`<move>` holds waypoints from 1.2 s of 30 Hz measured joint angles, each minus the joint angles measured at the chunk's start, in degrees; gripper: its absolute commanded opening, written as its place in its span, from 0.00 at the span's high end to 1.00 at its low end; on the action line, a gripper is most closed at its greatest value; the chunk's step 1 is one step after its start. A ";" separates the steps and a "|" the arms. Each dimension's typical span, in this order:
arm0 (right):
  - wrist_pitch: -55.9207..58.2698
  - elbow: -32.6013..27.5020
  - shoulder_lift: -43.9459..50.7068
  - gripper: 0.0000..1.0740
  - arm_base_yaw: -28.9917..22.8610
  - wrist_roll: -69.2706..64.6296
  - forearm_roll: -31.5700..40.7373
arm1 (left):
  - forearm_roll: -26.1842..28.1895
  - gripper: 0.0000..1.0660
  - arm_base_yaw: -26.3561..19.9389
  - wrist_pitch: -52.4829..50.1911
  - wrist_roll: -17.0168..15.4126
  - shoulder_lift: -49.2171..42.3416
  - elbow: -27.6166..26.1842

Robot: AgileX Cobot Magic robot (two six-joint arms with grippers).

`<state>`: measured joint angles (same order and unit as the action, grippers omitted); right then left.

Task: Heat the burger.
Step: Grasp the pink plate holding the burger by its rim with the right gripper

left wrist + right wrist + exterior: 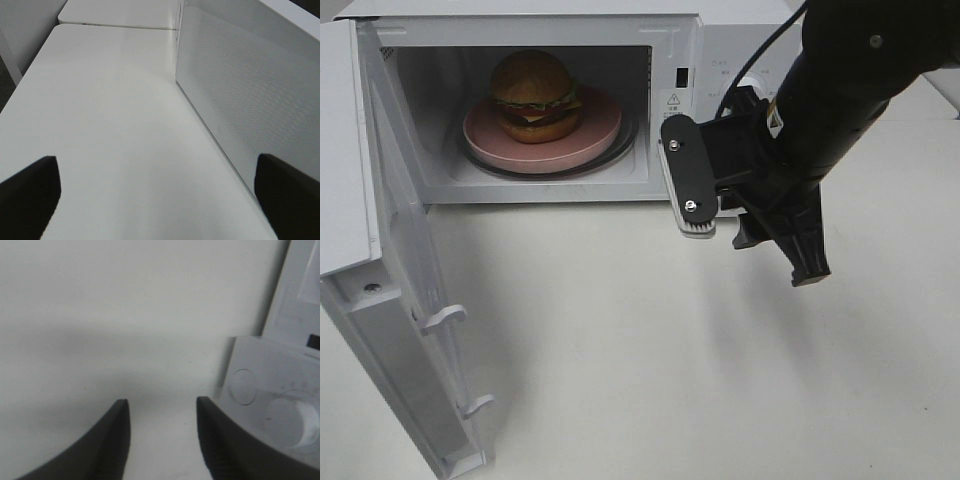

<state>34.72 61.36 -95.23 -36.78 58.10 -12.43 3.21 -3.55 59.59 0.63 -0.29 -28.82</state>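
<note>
With the tall golden-bun burger [534, 95] on its flat pink plate [605, 135] inside the white microwave [675, 40], upper left of frame, next is shutting the door [405, 330] w/o a slam; right pincer [752, 230] spread, empty; left pincer [160, 195] spread too.

The exterior high camera looks steeply down at the open microwave [550, 100]. The left wrist camera skims the table [110, 130] beside it; the right wrist camera looks mostly at bare table, with the microwave's control panel [275, 395] at the right edge.

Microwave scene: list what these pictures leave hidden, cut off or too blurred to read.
- Left claw: absent from the exterior high view; its wrist view crops the fingers at the edge.
- Burger: its far side faces away; neither wrist view shows it.
- Microwave panel: the right claw and arm cover most of it; the print is too small to read.
- Dial: blurred in the right wrist view.
</note>
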 measured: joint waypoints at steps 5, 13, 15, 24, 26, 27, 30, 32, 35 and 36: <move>-6.82 0.00 0.00 0.19 -3.27 -4.07 -3.84 | 0.00 0.08 0.00 0.00 0.00 0.00 0.00; -9.34 3.78 -1.83 0.19 -6.70 -7.22 -8.54 | 0.00 0.08 0.00 0.00 0.00 0.00 0.00; -9.34 5.21 -2.92 0.19 -7.28 -7.51 -9.28 | 0.00 0.08 0.00 0.00 0.00 0.00 0.00; -9.40 10.89 -8.59 0.21 -7.79 -8.59 -9.68 | 0.00 0.08 0.00 0.00 0.00 0.00 0.00; -9.40 11.86 -9.68 0.21 -7.79 -8.59 -9.68 | 0.00 0.08 0.00 0.00 0.00 0.00 0.00; -9.40 12.43 -10.31 0.21 -7.79 -8.59 -9.68 | 0.00 0.08 0.00 0.00 0.00 0.00 0.00; -9.45 14.15 -12.26 0.21 -7.79 -8.65 -9.63 | 0.00 0.08 0.00 0.00 0.00 0.00 0.00; -9.51 15.76 -13.69 0.22 -7.79 -8.65 -9.63 | 0.00 0.08 0.00 0.00 0.00 0.00 0.00; -9.51 18.51 -15.70 0.22 -7.79 -8.77 -9.63 | 0.00 0.08 0.00 0.00 0.00 0.00 0.00; -9.51 18.51 -15.70 0.22 -7.79 -8.77 -9.63 | 0.00 0.08 0.00 0.00 0.00 0.00 0.00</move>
<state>25.21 79.87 -110.92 -44.58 49.33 -22.06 3.21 -3.55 59.59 0.63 -0.29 -28.82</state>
